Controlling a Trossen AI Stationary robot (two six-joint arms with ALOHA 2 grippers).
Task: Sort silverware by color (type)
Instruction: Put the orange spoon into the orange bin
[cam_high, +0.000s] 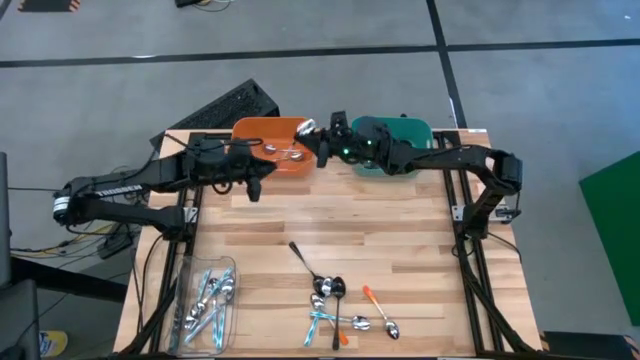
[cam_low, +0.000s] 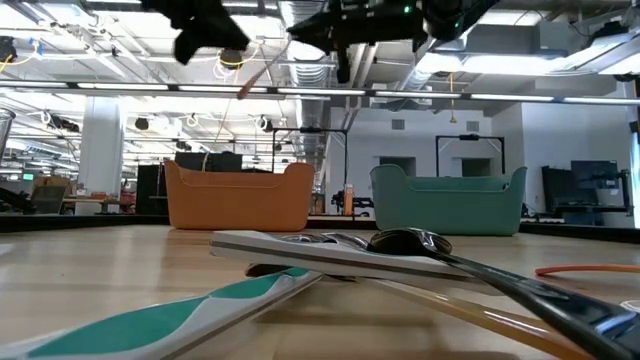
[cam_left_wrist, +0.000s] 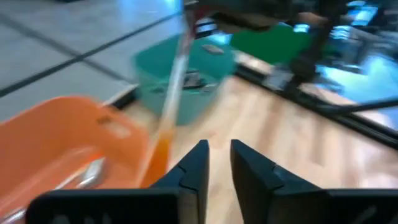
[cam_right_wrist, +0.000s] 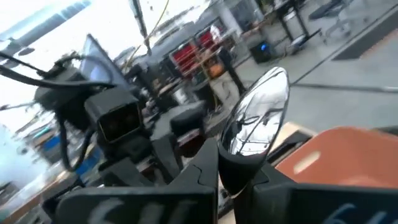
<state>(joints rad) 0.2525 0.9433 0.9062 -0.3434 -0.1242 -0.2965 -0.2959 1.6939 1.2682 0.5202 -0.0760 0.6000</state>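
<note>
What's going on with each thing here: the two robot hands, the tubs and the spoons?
Right gripper: jaws shut on orange-handled spoon, above the tubs.
Left gripper: jaws slightly apart, empty.
Orange tub: holds spoons.
Teal tub: partly hidden by the arm.
Loose spoons: unsorted on table.
Clear tray: holds spoons.

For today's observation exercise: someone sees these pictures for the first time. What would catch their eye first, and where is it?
First the two dark arms meeting at the table's far edge, where the right gripper clamps an orange-handled spoon above the orange bin, with the left gripper close beside it. Next the teal bin to the right of the orange one. Then the loose spoons at the near edge, beside a clear tray holding more.
</note>
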